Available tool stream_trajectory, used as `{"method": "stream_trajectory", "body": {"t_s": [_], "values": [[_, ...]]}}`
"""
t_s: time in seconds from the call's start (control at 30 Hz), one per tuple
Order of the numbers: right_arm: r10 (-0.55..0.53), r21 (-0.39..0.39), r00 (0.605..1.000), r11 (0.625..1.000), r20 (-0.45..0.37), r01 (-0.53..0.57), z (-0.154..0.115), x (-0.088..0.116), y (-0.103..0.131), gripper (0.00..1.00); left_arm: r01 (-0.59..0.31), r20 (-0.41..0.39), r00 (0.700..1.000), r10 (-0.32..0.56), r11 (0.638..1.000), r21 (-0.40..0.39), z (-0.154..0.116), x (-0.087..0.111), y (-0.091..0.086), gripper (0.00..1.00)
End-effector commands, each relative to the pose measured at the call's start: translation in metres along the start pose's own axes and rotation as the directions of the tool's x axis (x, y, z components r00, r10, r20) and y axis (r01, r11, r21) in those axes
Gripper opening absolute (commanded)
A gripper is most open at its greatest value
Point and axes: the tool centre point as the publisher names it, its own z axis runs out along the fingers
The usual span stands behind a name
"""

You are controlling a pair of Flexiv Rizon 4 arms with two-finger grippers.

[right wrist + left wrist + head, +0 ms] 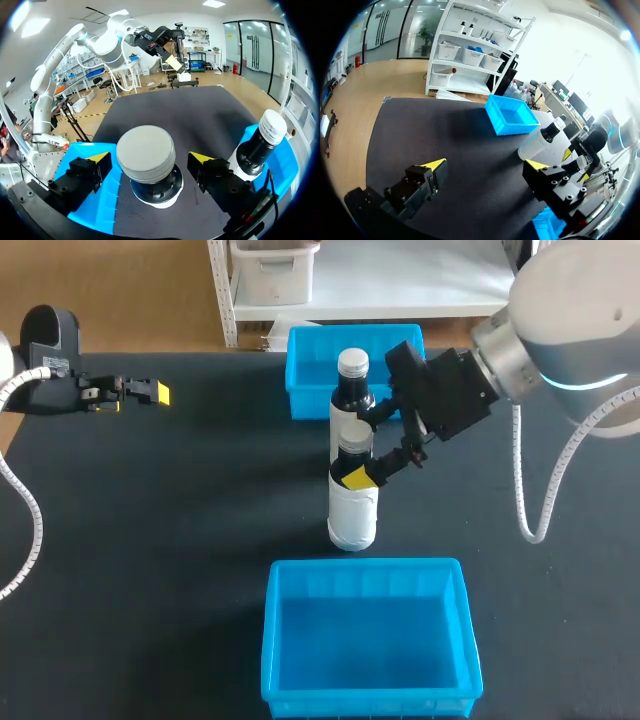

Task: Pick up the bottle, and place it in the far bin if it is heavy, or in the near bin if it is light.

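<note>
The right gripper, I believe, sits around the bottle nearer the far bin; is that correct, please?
Not quite: the head view shows the right gripper sits around the bottle nearer the near bin; the other bottle stands by the far bin.

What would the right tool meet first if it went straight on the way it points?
The nearer bottle: its grey cap sits dead ahead, between the open fingers of the right tool. The fingers would probably pass either side, so that cap is met first; depth is unclear.
</note>
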Motion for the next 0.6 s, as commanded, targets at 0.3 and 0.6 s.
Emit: {"method": "stream_trajectory", "body": {"t_s": [0.3,0.6], "values": [[-0.006,-0.005,1.000,1.000,0.010,0.006,0.0067,0.0007,-0.0005,0.99,0.000,0.000,1.000,0.000,1.000,0.000,0.0000,0.0000,0.0000,1.00],[-0.008,-0.005,1.000,1.000,0.007,0.008,0.0079,0.0016,-0.0020,0.91,0.000,0.000,1.000,0.000,1.000,0.000,0.0000,0.0000,0.0000,1.00]]}}
